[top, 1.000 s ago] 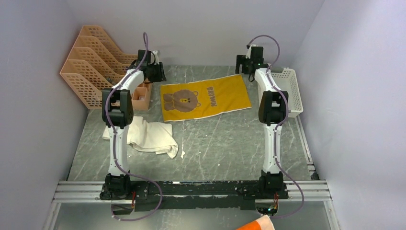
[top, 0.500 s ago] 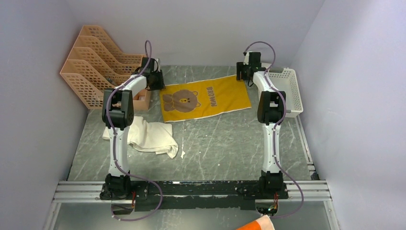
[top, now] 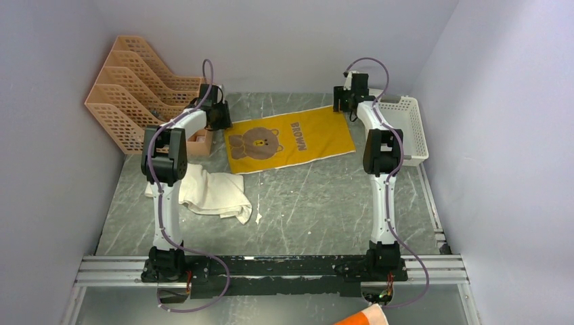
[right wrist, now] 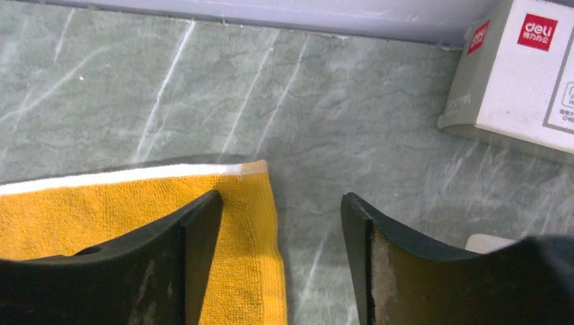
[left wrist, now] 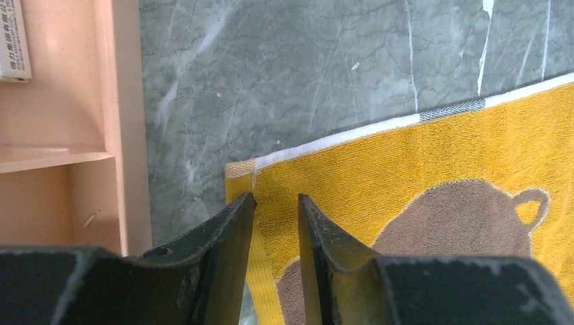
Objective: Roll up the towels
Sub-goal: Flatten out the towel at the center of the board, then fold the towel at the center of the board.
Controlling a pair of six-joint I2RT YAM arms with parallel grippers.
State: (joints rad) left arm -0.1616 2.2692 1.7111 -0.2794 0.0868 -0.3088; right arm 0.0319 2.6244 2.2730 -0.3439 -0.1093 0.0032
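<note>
A yellow towel with a brown bear print lies flat at the back middle of the table. A white towel lies crumpled at the left. My left gripper is low over the yellow towel's far left corner. In the left wrist view its jaws stand a narrow gap apart over the towel's left hem, which still lies flat. My right gripper is at the far right corner. In the right wrist view it is wide open, one finger over the towel, the other over bare table.
An orange file rack stands at the back left, with a small orange box beside it; its side fills the left of the left wrist view. A white basket sits at the right. A white Deli box lies near the right gripper.
Both grippers have come down onto the yellow towel's two far corners. The left one stayed close beside the rack. The yellow towel's left end has shifted slightly left; the white towel has not moved.
</note>
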